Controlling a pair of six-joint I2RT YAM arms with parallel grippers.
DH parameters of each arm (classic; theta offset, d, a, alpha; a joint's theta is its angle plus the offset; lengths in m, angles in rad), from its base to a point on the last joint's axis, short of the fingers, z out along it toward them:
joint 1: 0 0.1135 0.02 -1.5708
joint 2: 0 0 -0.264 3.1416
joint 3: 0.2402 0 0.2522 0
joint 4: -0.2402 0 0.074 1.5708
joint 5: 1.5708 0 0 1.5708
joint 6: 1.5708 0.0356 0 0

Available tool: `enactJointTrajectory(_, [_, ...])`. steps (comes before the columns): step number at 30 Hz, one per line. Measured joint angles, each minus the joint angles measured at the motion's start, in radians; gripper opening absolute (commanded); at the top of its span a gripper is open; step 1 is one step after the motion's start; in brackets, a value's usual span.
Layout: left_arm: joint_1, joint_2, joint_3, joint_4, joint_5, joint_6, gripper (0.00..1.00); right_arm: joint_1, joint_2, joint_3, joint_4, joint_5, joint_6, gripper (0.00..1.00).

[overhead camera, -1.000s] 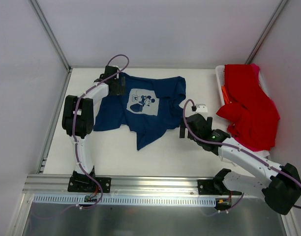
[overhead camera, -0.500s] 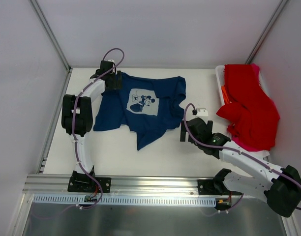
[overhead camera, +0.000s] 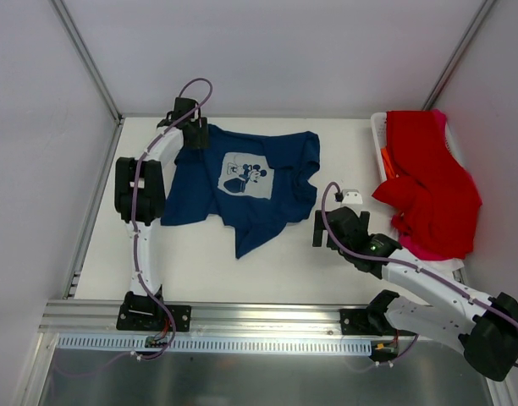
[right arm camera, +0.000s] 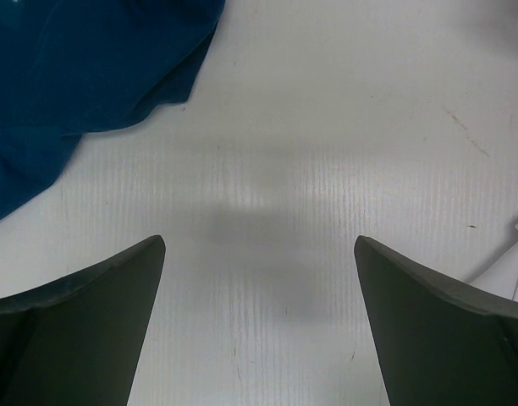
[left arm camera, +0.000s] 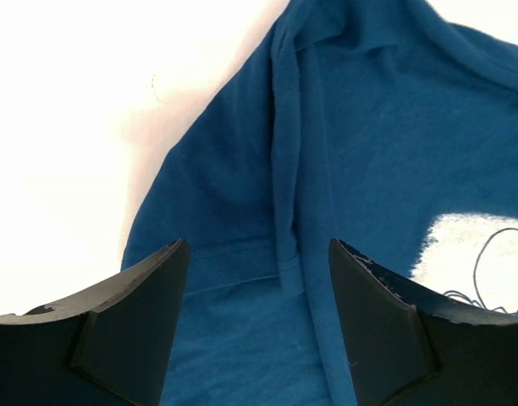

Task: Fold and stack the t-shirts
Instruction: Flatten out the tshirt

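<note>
A navy t-shirt [overhead camera: 250, 182] with a white cartoon print [overhead camera: 244, 177] lies rumpled and spread on the table. My left gripper [overhead camera: 194, 135] hovers over its far left sleeve. In the left wrist view the left gripper [left arm camera: 257, 254] has its jaws apart, with the sleeve seam and hem [left arm camera: 284, 245] lying between them. My right gripper [overhead camera: 327, 228] is to the right of the shirt's near hem. It stands open over bare table [right arm camera: 259, 245], with the navy cloth [right arm camera: 73, 68] off to its upper left. A red t-shirt [overhead camera: 428, 182] drapes over the basket, with pink cloth [overhead camera: 424, 251] under it.
The white plastic basket [overhead camera: 377, 127] stands at the right edge of the table under the red cloth. Metal frame posts rise at the back corners. A rail [overhead camera: 242, 317] runs along the near edge by the arm bases.
My left gripper has moved farther back onto the shirt's sleeve and its jaws have narrowed. The right gripper has drawn back toward the near side, away from the shirt's hem.
</note>
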Motion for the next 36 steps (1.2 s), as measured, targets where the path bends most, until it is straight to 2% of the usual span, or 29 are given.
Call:
enactJointTrajectory(2, [0.002, 0.010, 0.015, -0.019, 0.000, -0.001, 0.61, 0.000, -0.003, -0.002, 0.000, 0.000, 0.001, 0.99])
enactJointTrajectory(6, [0.006, 0.014, 0.024, -0.050, 0.000, -0.005, 0.58, 0.000, -0.003, -0.003, 0.000, 0.000, 0.001, 0.99])
enactJointTrajectory(25, [0.006, 0.111, 0.169, -0.166, 0.031, -0.011, 0.56, 0.000, -0.069, -0.033, -0.023, 0.003, 0.012, 0.99])
enactJointTrajectory(36, [0.006, 0.128, 0.188, -0.201, 0.031, -0.023, 0.34, 0.000, -0.084, -0.067, -0.023, 0.003, 0.018, 1.00])
